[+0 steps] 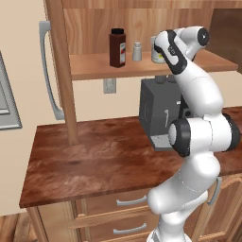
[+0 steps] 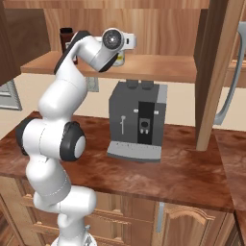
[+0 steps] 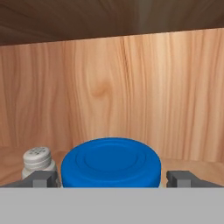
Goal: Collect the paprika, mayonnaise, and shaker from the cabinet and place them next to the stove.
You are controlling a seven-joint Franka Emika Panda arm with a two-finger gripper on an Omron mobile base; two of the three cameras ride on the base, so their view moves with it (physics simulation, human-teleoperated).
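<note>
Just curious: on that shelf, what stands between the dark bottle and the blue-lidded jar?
The small shaker stands between the paprika and the mayonnaise, seen in the left base view.

I count one paprika, one shaker and one mayonnaise on the shelf. One coffee machine at centre frame, two drawers at lower left, possibly more behind the arm.

paprika, shaker, mayonnaise — on cabinet shelf (left to right)

Kitchen: wood counter, drawer cabinets, coffee machine, wall cabinet shelf with condiments
</note>
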